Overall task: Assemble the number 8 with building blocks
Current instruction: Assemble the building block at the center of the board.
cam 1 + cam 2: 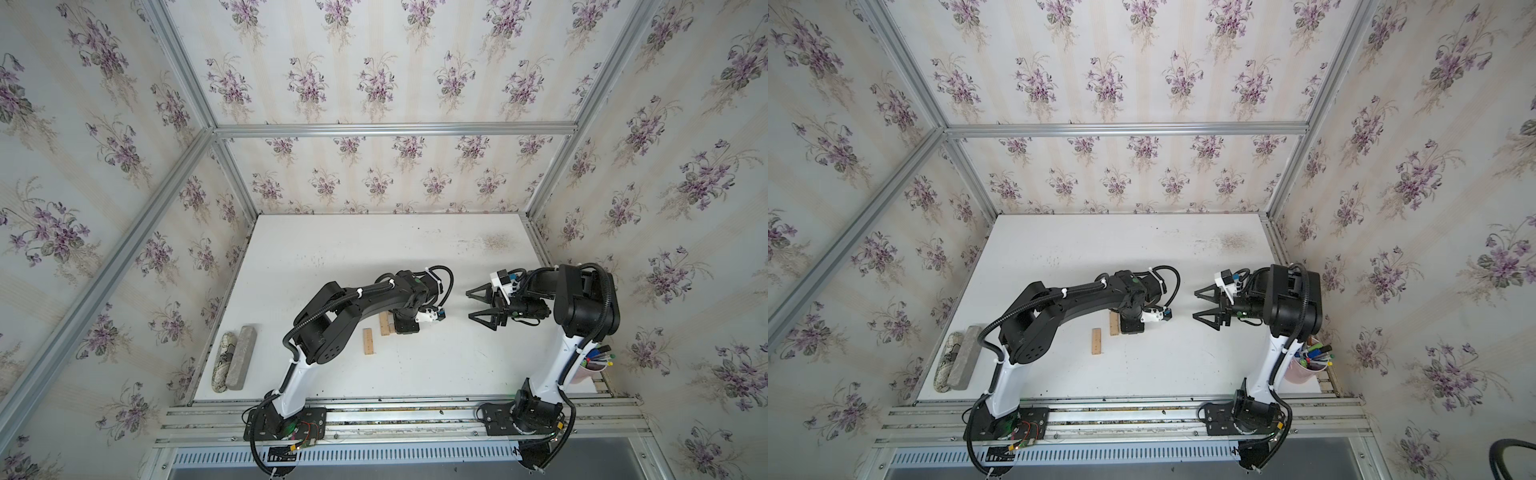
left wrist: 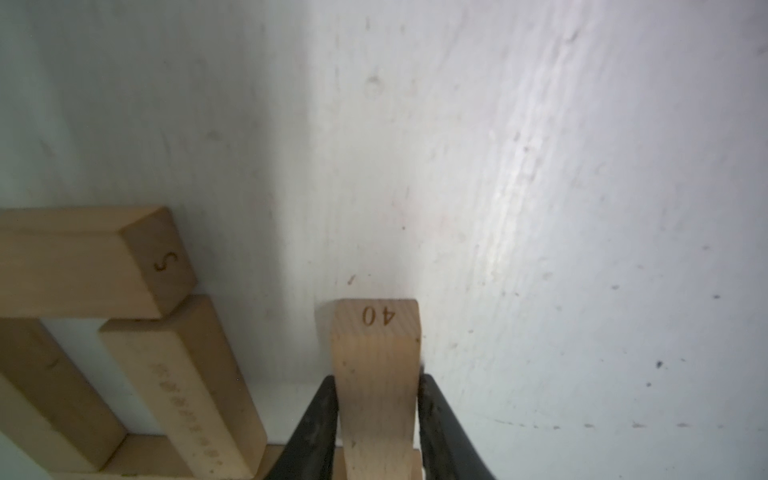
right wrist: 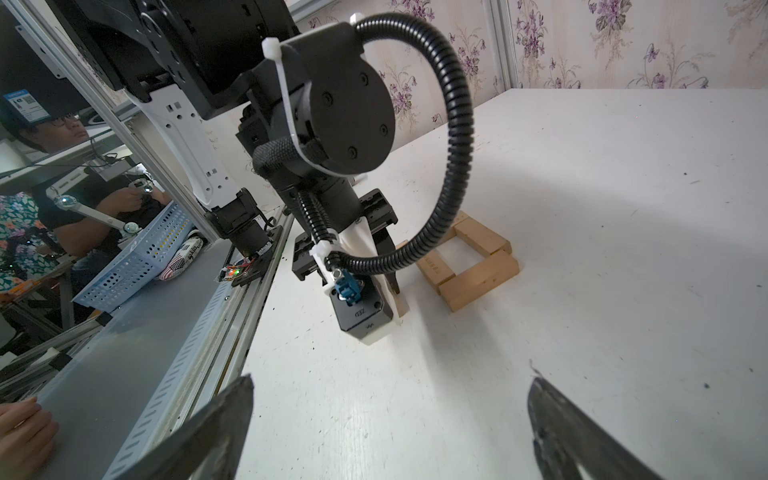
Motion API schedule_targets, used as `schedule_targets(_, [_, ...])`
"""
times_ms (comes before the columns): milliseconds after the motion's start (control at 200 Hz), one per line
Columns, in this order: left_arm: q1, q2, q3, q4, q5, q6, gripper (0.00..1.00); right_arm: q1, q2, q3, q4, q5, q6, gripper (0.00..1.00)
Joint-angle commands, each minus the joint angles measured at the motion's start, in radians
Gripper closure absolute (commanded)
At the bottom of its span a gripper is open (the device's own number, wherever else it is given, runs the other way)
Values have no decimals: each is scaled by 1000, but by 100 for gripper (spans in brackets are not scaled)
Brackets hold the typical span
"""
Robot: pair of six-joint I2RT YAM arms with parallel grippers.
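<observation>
I see the left end effector (image 2: 377, 376) pinching a small light-tan wooden block (image 2: 376, 340), apparently touching the white counter (image 2: 540, 208); the right end effector (image 1: 468, 305) hangs spread.

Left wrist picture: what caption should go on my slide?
Left gripper holds a block marked 40 beside the partly built 8.

My two arms (image 1: 374, 299) are black with white lower links (image 1: 548, 370), corrugated conduit (image 3: 459, 124), white zip ties (image 3: 272, 43), and triangular black fingers (image 3: 216, 432) on the right gripper (image 1: 468, 305).
</observation>
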Motion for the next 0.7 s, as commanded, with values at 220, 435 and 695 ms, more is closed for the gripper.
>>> schedule_targets(220, [0,-6,6,-17,22,-5,65,1,0,4,-28,-34,-402,0])
schedule_targets(435, [1,-17,18,-23,18,-11,61,0,-1,3,-27,-34,-401,0])
schedule_targets(695, [1,-85,44,-44,6,-53,52,0,0,4,-28,-34,-402,0])
